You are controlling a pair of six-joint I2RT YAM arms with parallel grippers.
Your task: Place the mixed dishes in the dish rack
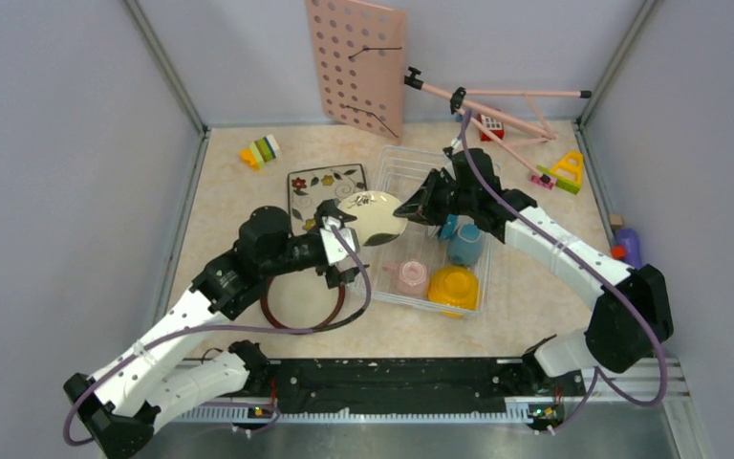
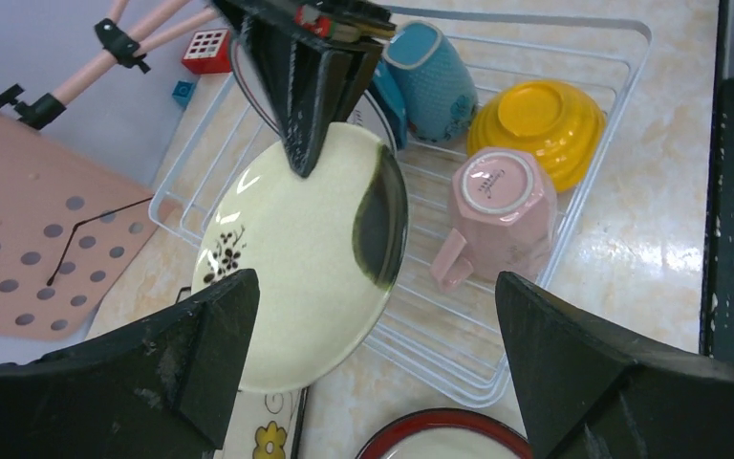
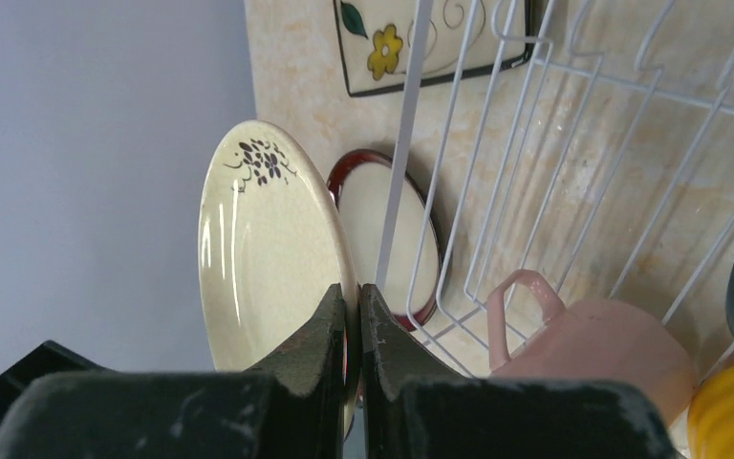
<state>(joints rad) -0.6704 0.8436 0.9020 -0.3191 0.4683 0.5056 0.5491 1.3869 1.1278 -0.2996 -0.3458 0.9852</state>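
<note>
You're racking the cream plate (image 2: 287,258), I judge: your right gripper (image 3: 352,316) pinches its rim, holding it on edge above the left side of the rack (image 1: 406,164), your left gripper (image 1: 336,241) hangs wide open and empty beside it, so next close the left one on the plate and let go with the right.

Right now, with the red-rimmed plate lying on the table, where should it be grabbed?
Pinch the red-rimmed plate by its rim from above, one finger inside and one outside, probably on its left side, away from the rack. It lies flat, so only the rim offers an edge.
</note>
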